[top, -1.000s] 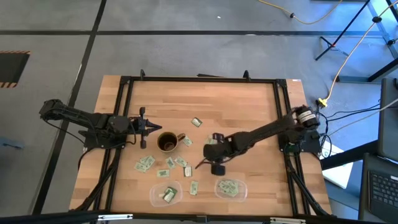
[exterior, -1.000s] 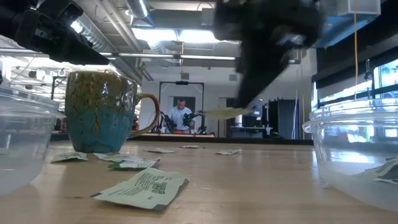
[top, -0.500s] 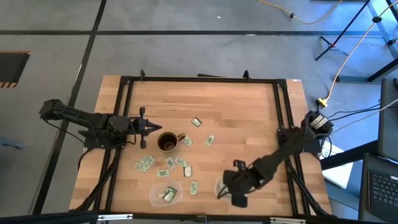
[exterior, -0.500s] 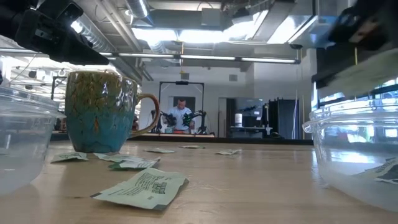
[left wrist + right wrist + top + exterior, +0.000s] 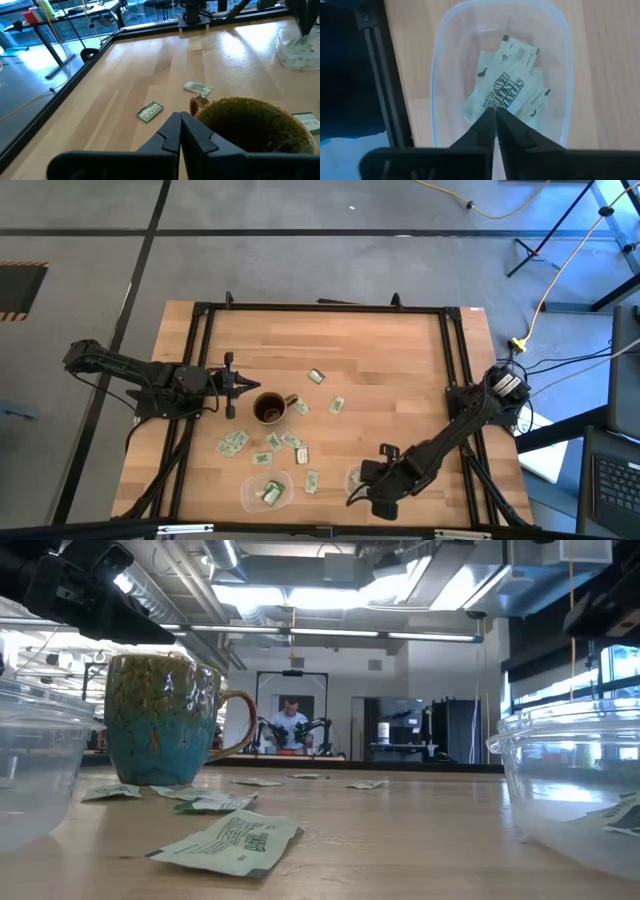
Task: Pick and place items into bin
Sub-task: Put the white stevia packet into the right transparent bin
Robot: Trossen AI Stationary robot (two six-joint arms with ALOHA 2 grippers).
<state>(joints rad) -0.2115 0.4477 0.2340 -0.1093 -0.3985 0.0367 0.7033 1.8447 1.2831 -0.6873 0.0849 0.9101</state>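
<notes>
Butcher-block table (image 5: 390, 360) in a black frame, open lab behind. Right gripper (image 5: 495, 116) hangs straight over the right-hand clear bin (image 5: 445, 75) at the table's near edge, well off from the brown mug (image 5: 270, 409); fingers look nearly together with a thin gap, and I can't tell whether a packet is pinched or just dropped, since their tips overlap the top packet (image 5: 502, 92) of the small pile inside. Read: release step of one pick-and-place cycle, over the drop point. Left gripper (image 5: 179, 131) parked just beside the mug on the side away from its handle, fingers pressed together, holding nothing. Second clear bin (image 5: 266, 491) sits on the near side of the mug, one packet in it. Loose packets (image 5: 234, 443) are scattered on the mug's near side, a few more past its handle (image 5: 316, 376). Next move, my guess: confirm the fingers are clear, lift out of the bin, travel back toward the mug cluster, open wide, come down flat on one packet; they're thin, so a low approach is needed.
</notes>
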